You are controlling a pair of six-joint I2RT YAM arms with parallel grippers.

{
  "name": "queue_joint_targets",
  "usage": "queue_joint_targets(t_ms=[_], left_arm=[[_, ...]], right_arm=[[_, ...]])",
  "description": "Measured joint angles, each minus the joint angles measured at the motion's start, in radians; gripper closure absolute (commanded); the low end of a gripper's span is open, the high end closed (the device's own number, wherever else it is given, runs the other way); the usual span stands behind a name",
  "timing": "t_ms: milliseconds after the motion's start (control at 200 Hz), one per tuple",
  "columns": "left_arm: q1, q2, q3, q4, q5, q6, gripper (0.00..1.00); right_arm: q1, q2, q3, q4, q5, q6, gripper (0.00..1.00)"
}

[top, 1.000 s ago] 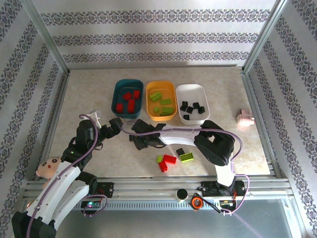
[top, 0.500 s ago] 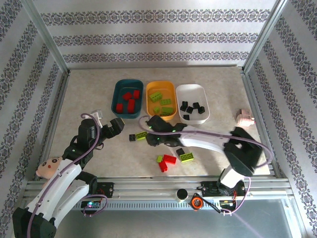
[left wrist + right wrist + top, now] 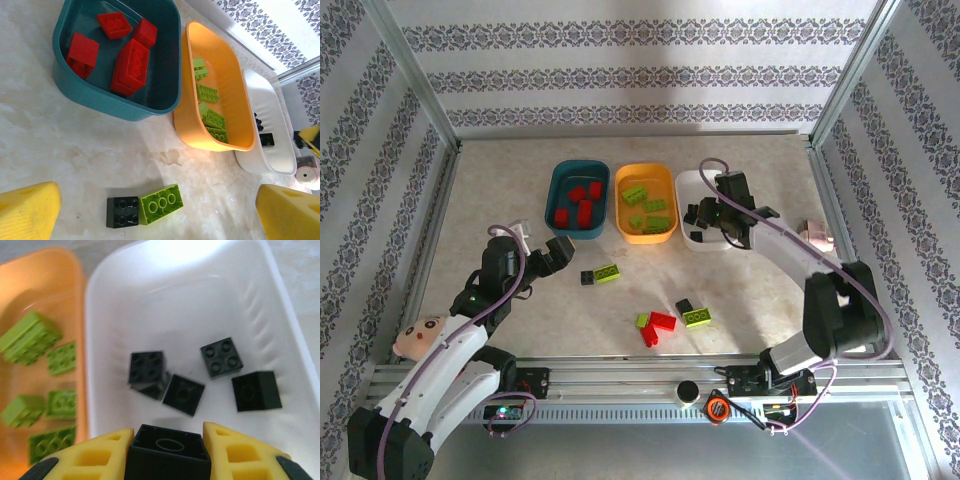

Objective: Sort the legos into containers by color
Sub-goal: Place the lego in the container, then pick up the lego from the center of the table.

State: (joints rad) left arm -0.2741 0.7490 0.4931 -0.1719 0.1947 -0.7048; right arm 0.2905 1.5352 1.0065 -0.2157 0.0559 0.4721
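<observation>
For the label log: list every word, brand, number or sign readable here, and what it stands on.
No text can be read.
Lime lego and loose black lego beside it: studs plain, no lettering legible.
Teal tray, orange tray, white tray: unmarked.
Orange gadget on front rail: too small to read.

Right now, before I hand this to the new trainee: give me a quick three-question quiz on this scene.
1. True or false: the right tool is shut on a black lego above the white tray.
2. Which colour of bricks lies in the teal tray? A red, B green, C black.
3. Fill in: the loose black brick on the table lies beside a ____ brick.
Key: 1 true; 2 A; 3 green.
</observation>
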Motion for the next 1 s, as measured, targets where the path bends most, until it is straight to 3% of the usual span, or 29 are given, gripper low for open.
queue_joint_targets(t_ms=[145, 270, 365, 715, 999], left_arm=[[0.000, 0.000, 0.000, 0.000, 0.006, 0.000, 0.00], [0.000, 0.013, 0.000, 0.000, 0.009, 0.001, 0.00], [0.000, 0.030, 0.000, 0.000, 0.012, 0.003, 0.00], [-0.026, 0.167, 0.054, -0.014, 0.080, 0.073, 0.05], [-0.346, 0.468, 0.269, -0.147, -0.060, 0.240, 0.10]], right_arm=[[-0.048, 0.105, 0.064, -0.002, 0.000, 0.004, 0.62], [-0.059, 0.159, 0.111, -0.005, 0.008, 0.018, 0.36], [-0.059, 0.166, 0.125, -0.007, 0.008, 0.026, 0.26], [-0.012, 0.048, 0.088, -0.018, 0.007, 0.031, 0.20], [0.056, -0.008, 0.000, -0.003, -0.002, 0.033, 0.19]])
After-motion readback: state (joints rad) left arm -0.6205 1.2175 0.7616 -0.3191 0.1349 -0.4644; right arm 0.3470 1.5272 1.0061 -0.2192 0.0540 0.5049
